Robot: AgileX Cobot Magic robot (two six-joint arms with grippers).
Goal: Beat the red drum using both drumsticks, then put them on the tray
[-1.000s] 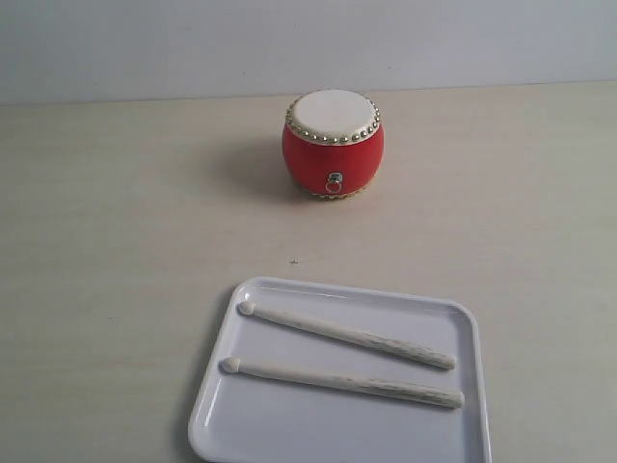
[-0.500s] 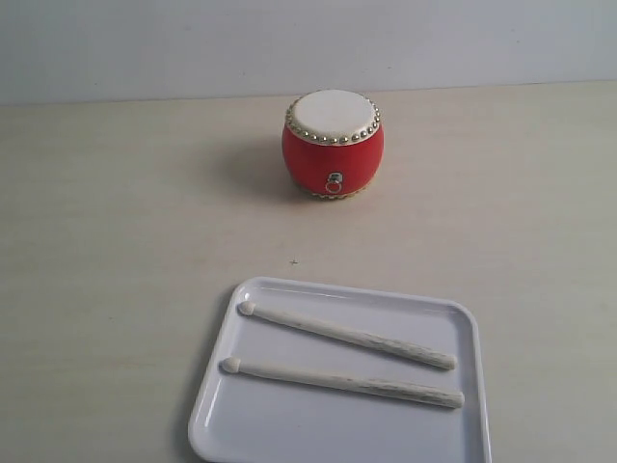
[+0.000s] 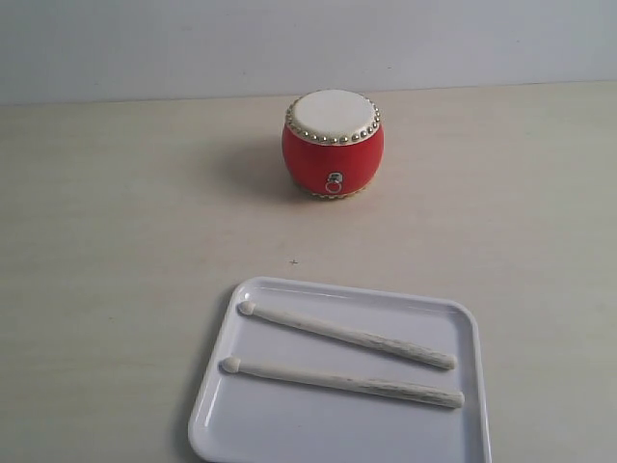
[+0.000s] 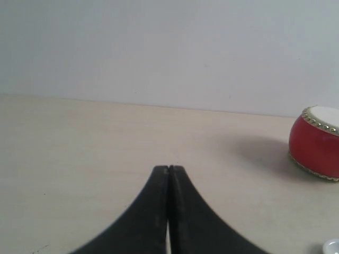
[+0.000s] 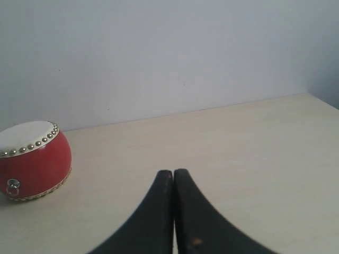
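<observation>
Jaws of the left end effector [image 4: 168, 168] and right end effector [image 5: 173, 172] are pressed together, empty, over the pale surface [image 3: 116, 289]. Beyond them the red drum [image 3: 333, 145] stands upright. Both drumsticks [image 3: 347, 336] lie side by side, not touching, inside the white tray [image 3: 289, 424]; a white sliver in the left wrist view is probably its corner.

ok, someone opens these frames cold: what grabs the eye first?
The small glossy red barrel-shaped drum with its cream skin and gold studs, upright on the far part of the pale table. Then the glossy white rectangular plastic tray nearer the camera, with two slim pale wooden drumsticks lying side by side in it. The black left hand and right hand are shut and empty in their wrist views.
</observation>
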